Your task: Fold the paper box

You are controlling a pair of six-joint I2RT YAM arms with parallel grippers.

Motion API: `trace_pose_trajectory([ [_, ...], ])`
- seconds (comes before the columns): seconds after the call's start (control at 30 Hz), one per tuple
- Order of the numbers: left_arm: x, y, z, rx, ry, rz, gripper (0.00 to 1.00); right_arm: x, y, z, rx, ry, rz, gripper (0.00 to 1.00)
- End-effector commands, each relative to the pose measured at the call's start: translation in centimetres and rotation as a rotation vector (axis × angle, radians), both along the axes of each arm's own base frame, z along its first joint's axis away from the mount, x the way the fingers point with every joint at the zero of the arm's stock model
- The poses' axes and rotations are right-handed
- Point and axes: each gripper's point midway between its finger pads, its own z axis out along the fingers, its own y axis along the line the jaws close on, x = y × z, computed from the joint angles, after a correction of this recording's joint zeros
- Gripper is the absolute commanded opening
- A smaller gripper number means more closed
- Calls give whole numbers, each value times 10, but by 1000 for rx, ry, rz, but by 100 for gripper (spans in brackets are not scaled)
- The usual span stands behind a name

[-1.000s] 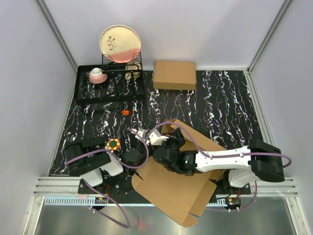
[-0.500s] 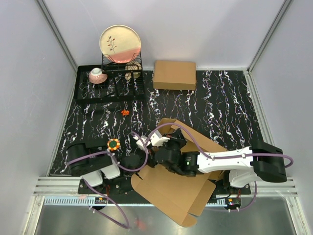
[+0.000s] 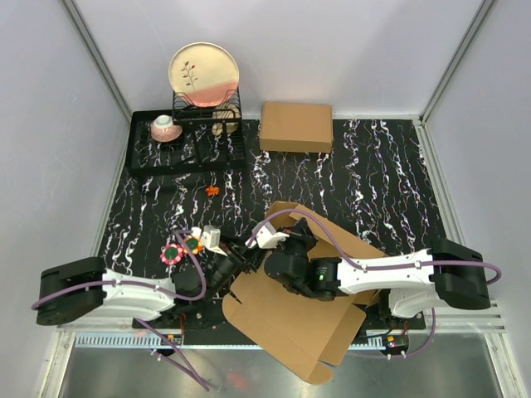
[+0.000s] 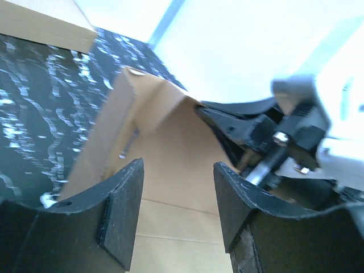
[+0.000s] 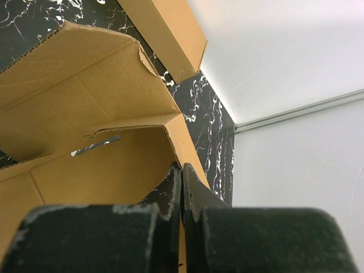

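Observation:
The paper box (image 3: 299, 319) lies as a partly raised brown cardboard sheet at the near middle of the table, its far flaps standing up. My right gripper (image 3: 280, 232) reaches across it from the right. In the right wrist view the right gripper (image 5: 182, 168) is shut on the top edge of a raised wall of the paper box (image 5: 85, 114). My left gripper (image 3: 235, 264) sits at the sheet's left edge. In the left wrist view the left gripper (image 4: 177, 170) is open with nothing between its fingers, and the paper box (image 4: 170, 142) lies just beyond.
A made-up brown box (image 3: 296, 126) rests at the back wall. A black dish rack (image 3: 187, 141) at the back left holds a plate (image 3: 204, 73) and a cup (image 3: 165, 127). Small flower toys (image 3: 172, 253) lie by the left arm, and an orange bit (image 3: 212, 190) sits mid-table.
The left arm unfolded from its base and rose by the sheet's left edge, and its jaws opened. The right arm and the pinched wall barely moved.

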Motion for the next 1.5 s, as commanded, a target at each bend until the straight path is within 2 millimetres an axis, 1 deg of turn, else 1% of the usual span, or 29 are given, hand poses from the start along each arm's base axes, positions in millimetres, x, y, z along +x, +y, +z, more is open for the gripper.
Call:
trace_pose_trajectory([
  [0.0,25,43,-50,289,-43,221,54,-3,2,4,91,-3,-2,0],
  [0.03,26,45,-54,340,-67,228,54,-3,2,4,92,-4,-3,0],
  [0.07,28,39,-48,353,-77,228,53,-2,3,3,90,-2,-1,0],
  [0.1,29,37,-57,407,-85,226,53,-2,4,3,91,-1,1,0],
  [0.17,30,37,-65,426,-72,234,53,-2,4,3,91,-2,1,0],
  [0.2,31,38,-74,441,-55,242,53,-2,5,3,91,0,4,0],
  [0.27,34,43,-74,413,-49,275,53,-2,6,3,92,1,7,0],
  [0.3,35,43,-83,448,-49,281,53,-3,7,3,95,2,11,0],
  [0.33,37,39,-76,422,-55,291,53,-3,7,3,93,2,11,0],
  [0.37,38,37,-75,418,-60,293,53,-3,7,3,95,3,12,0],
  [0.4,39,36,-80,449,-73,295,53,-2,7,2,91,4,12,0],
  [0.43,41,31,-71,414,-86,300,53,-3,8,2,89,5,15,0],
  [0.47,41,29,-68,406,-94,299,52,-2,9,2,88,5,15,0],
  [0.5,42,27,-71,431,-110,300,52,-2,8,2,89,5,15,0],
  [0.53,43,23,-65,409,-115,301,52,-2,8,2,88,5,15,0],
  [0.57,44,22,-67,417,-118,301,52,-3,9,3,91,5,17,0],
  [0.7,48,19,-58,413,-144,322,52,-3,8,1,93,8,19,0],
  [0.9,60,13,-39,372,-181,344,52,-2,11,-1,90,12,22,0],
  [1.0,67,7,-38,384,-190,339,51,-2,13,-1,92,15,27,0],
  [1.03,69,6,-42,396,-188,337,49,-2,14,0,92,15,29,0],
  [1.1,72,2,-41,379,-187,332,45,-2,15,-1,91,17,33,0],
  [1.13,73,1,-44,384,-182,331,42,-2,16,0,92,17,36,0],
  [1.2,74,-1,-43,371,-179,326,29,-2,17,-1,87,19,38,0],
  [1.23,73,-2,-44,367,-178,320,24,-2,16,-1,87,18,36,0],
  [1.27,72,-4,-43,352,-174,308,15,-2,17,-1,87,18,38,0],
  [1.37,66,-9,-42,317,-161,264,3,-2,16,-1,82,16,36,0],
  [1.4,62,-9,-44,309,-155,243,0,-2,15,-2,79,15,33,0],
  [1.47,57,-10,-42,258,-130,212,0,-2,14,-3,74,11,32,0],
])
